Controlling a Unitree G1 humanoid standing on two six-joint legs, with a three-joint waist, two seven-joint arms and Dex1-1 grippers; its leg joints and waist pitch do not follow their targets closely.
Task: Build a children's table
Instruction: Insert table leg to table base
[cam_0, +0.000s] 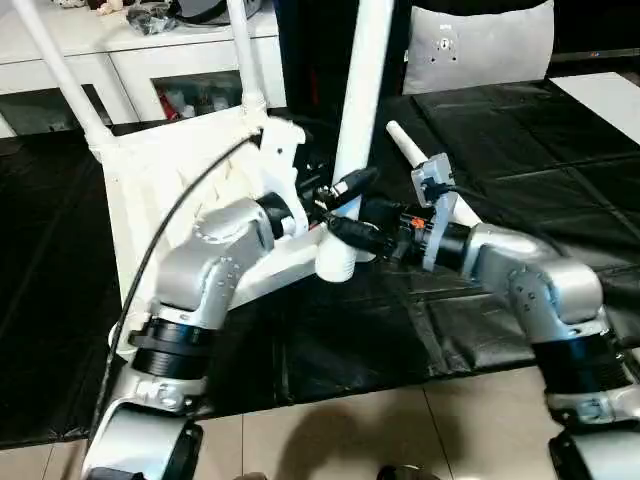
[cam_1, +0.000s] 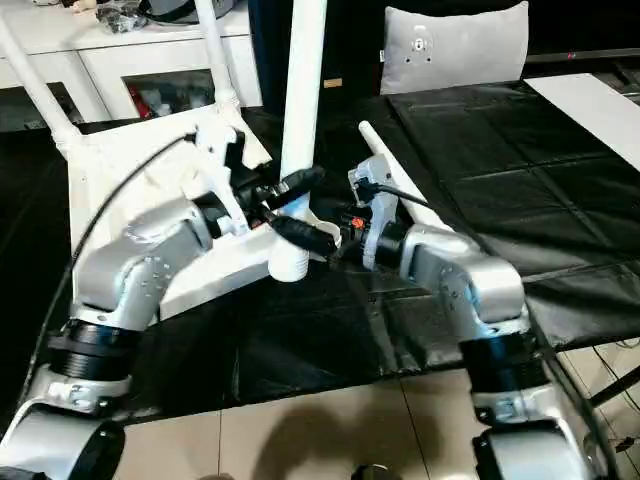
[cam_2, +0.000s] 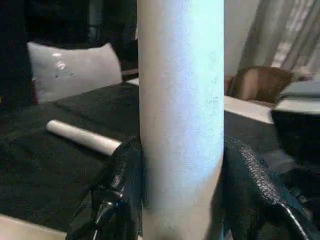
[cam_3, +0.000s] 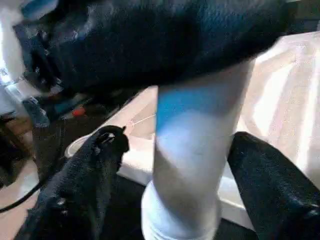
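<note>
Black textured left hand (cam_2: 182, 200) apparently clamps smooth round leg (cam_2: 181, 100).

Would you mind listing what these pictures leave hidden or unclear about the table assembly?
- Upright leg: its top is cut off by the head view's upper edge.
- Its stretch just above the foot: partly covered by the left gripper and right gripper.
- Table top: the left forearm hides part of it.
- Loose leg: its near end is hidden behind the right arm.
</note>
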